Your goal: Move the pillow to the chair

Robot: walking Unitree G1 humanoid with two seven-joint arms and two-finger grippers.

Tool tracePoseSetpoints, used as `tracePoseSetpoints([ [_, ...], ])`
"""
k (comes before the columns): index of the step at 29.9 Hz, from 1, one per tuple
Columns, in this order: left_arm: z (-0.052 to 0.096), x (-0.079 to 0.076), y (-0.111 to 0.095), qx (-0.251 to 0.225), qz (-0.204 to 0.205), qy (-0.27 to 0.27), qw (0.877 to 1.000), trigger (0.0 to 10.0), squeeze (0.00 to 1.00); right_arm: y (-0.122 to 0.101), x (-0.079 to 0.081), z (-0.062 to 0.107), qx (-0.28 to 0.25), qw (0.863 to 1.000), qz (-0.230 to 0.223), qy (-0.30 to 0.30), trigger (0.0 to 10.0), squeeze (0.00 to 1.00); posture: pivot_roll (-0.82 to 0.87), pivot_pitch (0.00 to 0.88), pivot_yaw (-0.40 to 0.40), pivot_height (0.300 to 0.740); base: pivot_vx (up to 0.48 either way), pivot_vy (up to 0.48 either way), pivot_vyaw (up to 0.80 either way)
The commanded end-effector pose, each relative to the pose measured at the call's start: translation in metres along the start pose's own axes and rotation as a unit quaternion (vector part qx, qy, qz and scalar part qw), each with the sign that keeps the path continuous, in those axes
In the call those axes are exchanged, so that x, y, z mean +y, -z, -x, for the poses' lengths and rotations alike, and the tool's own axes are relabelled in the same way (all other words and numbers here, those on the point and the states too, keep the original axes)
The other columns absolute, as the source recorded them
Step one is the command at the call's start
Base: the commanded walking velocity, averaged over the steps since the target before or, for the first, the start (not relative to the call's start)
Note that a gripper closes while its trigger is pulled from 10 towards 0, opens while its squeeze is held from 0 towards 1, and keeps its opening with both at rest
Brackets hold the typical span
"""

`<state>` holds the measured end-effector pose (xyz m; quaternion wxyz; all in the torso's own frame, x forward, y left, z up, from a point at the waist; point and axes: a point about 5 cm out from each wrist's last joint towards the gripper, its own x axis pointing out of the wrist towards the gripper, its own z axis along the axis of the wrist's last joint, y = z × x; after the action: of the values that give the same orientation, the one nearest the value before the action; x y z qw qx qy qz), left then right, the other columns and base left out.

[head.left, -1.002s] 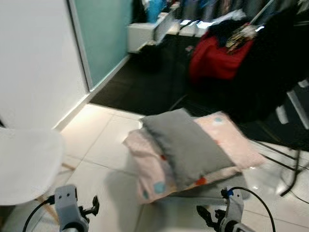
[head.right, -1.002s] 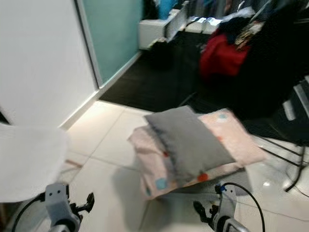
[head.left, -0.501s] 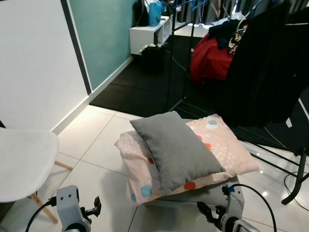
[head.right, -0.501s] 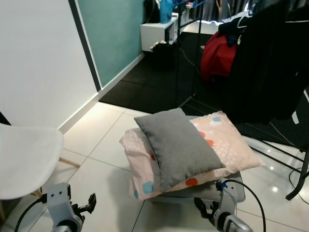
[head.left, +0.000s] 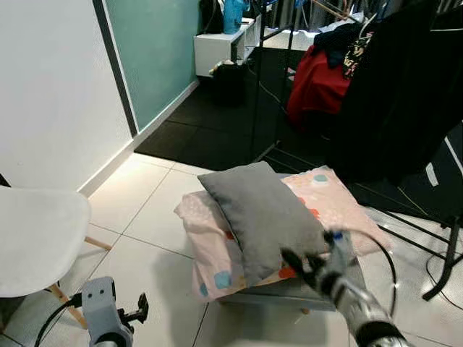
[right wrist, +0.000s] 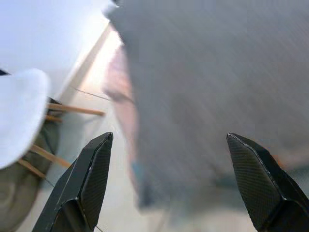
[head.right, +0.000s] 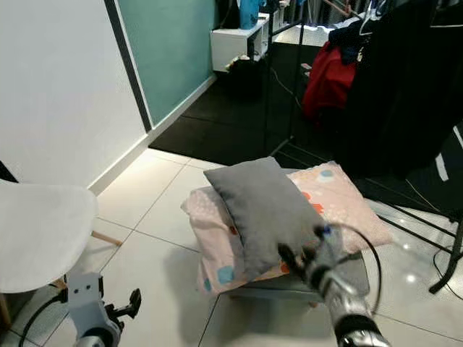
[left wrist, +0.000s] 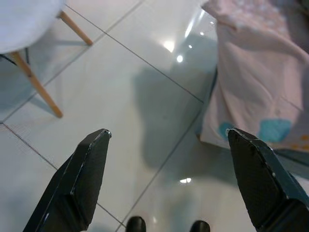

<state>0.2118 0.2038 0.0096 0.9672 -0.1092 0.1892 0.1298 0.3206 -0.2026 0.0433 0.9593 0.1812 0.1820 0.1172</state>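
Observation:
A grey pillow (head.left: 260, 213) lies on top of a pink patterned pillow (head.left: 333, 199), both stacked on a low grey stool (head.left: 289, 290). The white chair (head.left: 36, 238) stands to the left on wooden legs. My right gripper (head.left: 315, 253) is raised at the grey pillow's near edge, open, with the blurred grey pillow (right wrist: 203, 72) just ahead of its fingers and nothing between them. My left gripper (head.left: 142, 307) hangs low at the bottom left, open over the floor tiles, with the pink pillow (left wrist: 260, 72) and a corner of the chair (left wrist: 24, 19) ahead of it.
A clothes rack with dark garments and a red one (head.left: 318, 79) stands behind the stool, its metal legs (head.left: 448, 267) reaching onto the tiles at right. A black mat (head.left: 210, 130), a teal wall (head.left: 152, 50) and a white shelf (head.left: 221, 47) lie further back.
My right arm has risen from low beside the stool up to the grey pillow's near edge. The left arm stays low. The camera has shifted a little.

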Motion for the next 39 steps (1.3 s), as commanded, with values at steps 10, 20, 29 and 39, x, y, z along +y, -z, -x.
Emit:
tracePoseSetpoints([
  [10,0.001,0.010,0.003,0.003,-0.007,-0.024,1.000,10.0,0.00,0.024,0.016,0.001,0.023,0.999,-0.015,-0.019,10.0,0.00,-0.10,0.085,0.000,0.740,0.000,-0.240,0.00],
  [20,-0.004,0.007,-0.006,-0.008,-0.039,-0.005,0.999,10.0,0.00,0.027,0.016,0.005,0.032,0.999,-0.022,-0.018,10.0,0.00,-0.09,0.084,0.000,0.740,0.000,0.000,0.00],
  [29,-0.002,0.005,0.000,0.001,-0.031,-0.006,1.000,10.0,0.00,0.051,0.001,0.026,0.081,0.997,0.007,-0.001,10.0,0.00,-0.09,0.079,-0.014,0.740,0.000,0.000,0.00],
  [39,0.001,0.003,0.005,0.006,-0.027,-0.008,1.000,10.0,0.00,0.071,-0.014,0.049,0.110,0.993,-0.026,0.026,10.0,0.00,-0.09,0.072,-0.024,0.740,0.000,0.000,0.00],
])
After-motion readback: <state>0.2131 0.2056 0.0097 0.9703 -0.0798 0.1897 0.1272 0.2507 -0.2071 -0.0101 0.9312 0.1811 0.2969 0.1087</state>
